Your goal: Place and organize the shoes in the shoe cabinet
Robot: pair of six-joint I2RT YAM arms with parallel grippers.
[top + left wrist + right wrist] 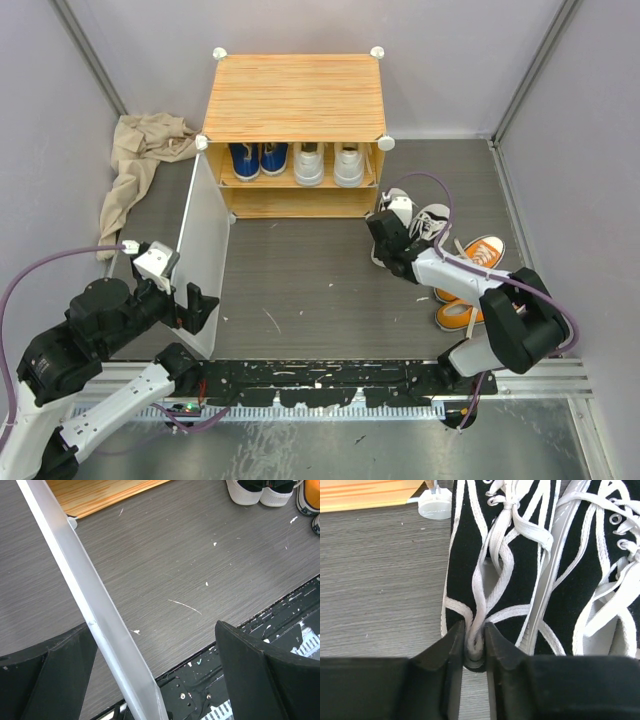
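The shoe cabinet (295,95) stands at the back, with blue shoes (258,158) and white shoes (328,163) on its shelf. Its pale door panel (205,250) is swung open toward me. My left gripper (190,305) is open and straddles the panel's edge (100,625), which runs close to the left finger. A pair of black high-tops (410,225) sits on the floor to the right of the cabinet. My right gripper (475,642) is shut on the heel rim and a lace of the left black high-top (495,555). Orange shoes (470,275) lie beside the right arm.
A beige cloth (140,160) lies crumpled left of the cabinet. The cabinet's white corner knob (435,505) sits just beyond the gripped shoe. Grey walls close in both sides. The black rail (320,380) runs along the near edge.
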